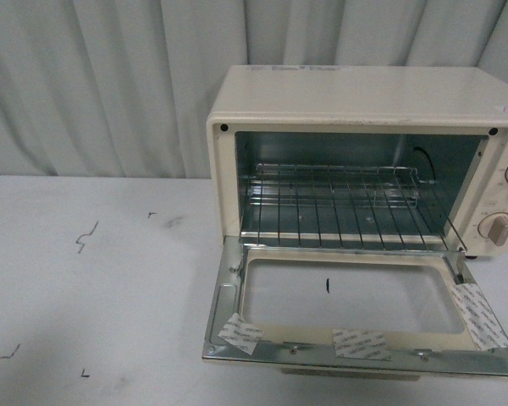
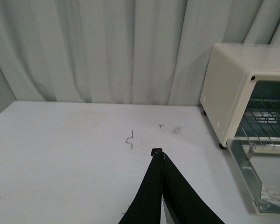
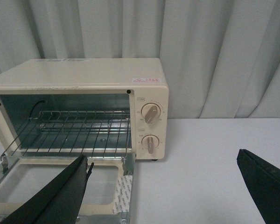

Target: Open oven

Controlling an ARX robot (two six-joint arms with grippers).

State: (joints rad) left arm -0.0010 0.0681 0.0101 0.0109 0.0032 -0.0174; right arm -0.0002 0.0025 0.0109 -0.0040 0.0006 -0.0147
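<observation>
Now the right gripper (image 3: pixel 163 172) has its two black fingers spread wide and holds nothing; one finger (image 3: pixel 60 196) hangs just above the lowered door (image 1: pixel 356 304). The left gripper (image 2: pixel 161 155) has its fingers pressed together, also with nothing between them, and it hovers over the bare table, well apart from the oven (image 1: pixel 364 161).

The oven stands on the right part of the table (image 1: pixel 93 279), its door folded down flat and the wire rack (image 1: pixel 339 207) visible inside, so I judge the task done. The risk from here is the right finger near the door: if the arm drops or swings, it can press on the glass, catch the door edge and drag the light oven, or knock the knobs (image 3: pixel 150 128).

The table is white, with small dark marks and smudges. Behind it hangs a pale grey curtain (image 1: pixel 93 76) in folds.
</observation>
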